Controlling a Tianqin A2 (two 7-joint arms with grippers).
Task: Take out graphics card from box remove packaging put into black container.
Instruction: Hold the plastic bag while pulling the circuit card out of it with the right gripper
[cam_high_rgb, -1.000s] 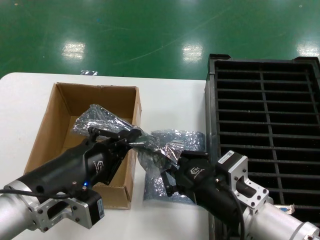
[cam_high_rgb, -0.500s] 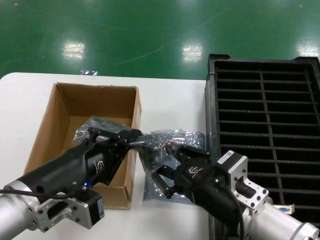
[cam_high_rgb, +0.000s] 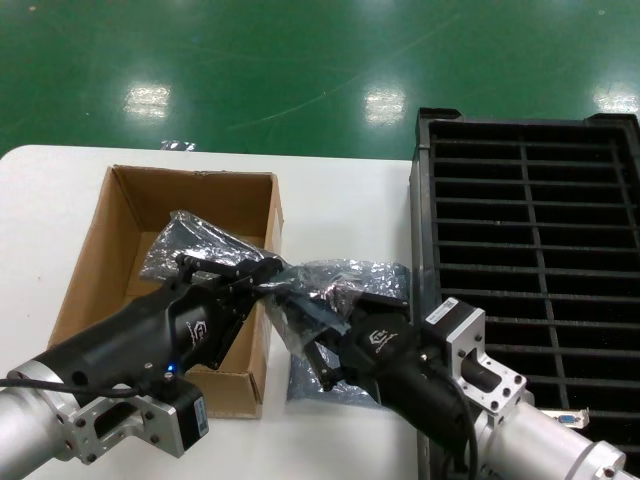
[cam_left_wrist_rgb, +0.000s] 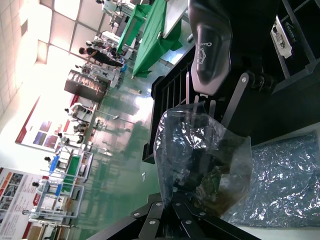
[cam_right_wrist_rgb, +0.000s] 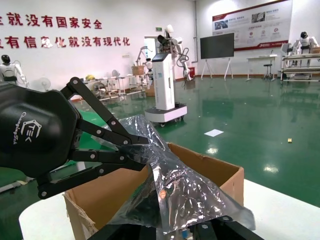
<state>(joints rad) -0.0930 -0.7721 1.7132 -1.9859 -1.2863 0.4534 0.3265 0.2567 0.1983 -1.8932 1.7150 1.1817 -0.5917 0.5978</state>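
Observation:
The crinkled silver packaging (cam_high_rgb: 200, 240) hangs stretched over the right wall of the brown box (cam_high_rgb: 110, 230). My left gripper (cam_high_rgb: 272, 272) is shut on it at the box's right edge. My right gripper (cam_high_rgb: 305, 335) is closing on the same bag from the other side, just right of the left one. In the left wrist view the packaging (cam_left_wrist_rgb: 200, 150) rises from my left gripper (cam_left_wrist_rgb: 170, 200), and the dark graphics card (cam_left_wrist_rgb: 212, 182) shows dimly inside. In the right wrist view the packaging (cam_right_wrist_rgb: 185, 185) runs from my right gripper (cam_right_wrist_rgb: 185, 227) up to the left gripper (cam_right_wrist_rgb: 142, 152). The black container (cam_high_rgb: 530, 220) stands at the right.
A flatter bluish-grey bag (cam_high_rgb: 310, 385) lies on the white table (cam_high_rgb: 340, 200) between box and container, under my right gripper. The container's near left wall is close to my right arm. A silver bracket with a blue port (cam_high_rgb: 562, 418) lies on the container's near slats.
My right gripper moved left toward the left gripper, and its fingers, spread half a second ago, are now closing on the packaging. The bag's end over the box has lifted again.

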